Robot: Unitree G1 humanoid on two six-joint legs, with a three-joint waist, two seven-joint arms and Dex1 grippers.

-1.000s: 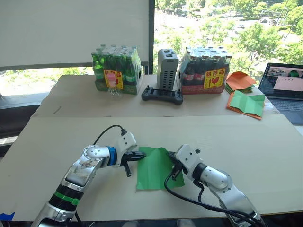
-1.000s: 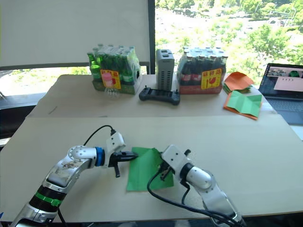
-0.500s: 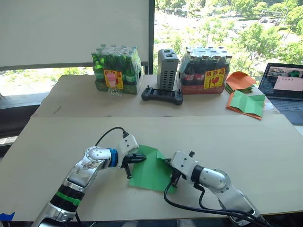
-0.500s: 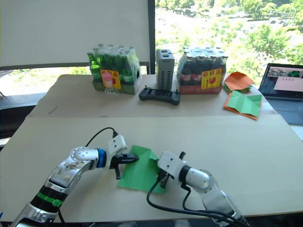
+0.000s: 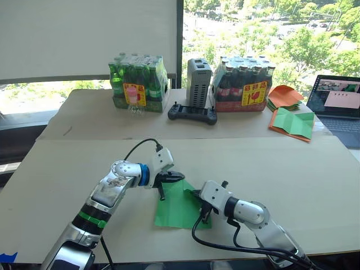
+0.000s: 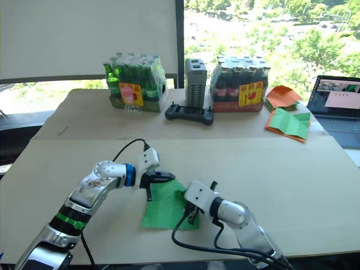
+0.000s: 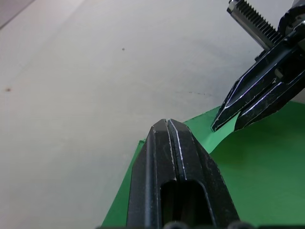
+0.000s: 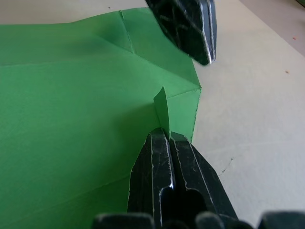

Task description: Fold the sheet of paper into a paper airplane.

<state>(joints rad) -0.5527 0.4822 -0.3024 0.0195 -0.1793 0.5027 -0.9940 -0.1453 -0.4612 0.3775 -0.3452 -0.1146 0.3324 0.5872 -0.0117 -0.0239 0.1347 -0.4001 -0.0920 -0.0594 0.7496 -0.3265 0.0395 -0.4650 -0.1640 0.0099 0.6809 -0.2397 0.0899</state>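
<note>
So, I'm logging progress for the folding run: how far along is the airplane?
Early stage. Done: the sheet of paper carries crease lines and lies mostly flat on the table. In hand: the right gripper is shut on a small raised flap at the sheet's edge, while the left gripper, shut, sits at the far corner. Left: nearly everything; no pointed nose or wings yet.

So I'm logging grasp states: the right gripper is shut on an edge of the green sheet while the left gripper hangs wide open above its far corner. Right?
Not quite. The left gripper is shut, not wide open: the left wrist view shows its two fingers pressed together. The rest holds: the right gripper is shut on an edge of the sheet of paper, as the right wrist view shows.
</note>
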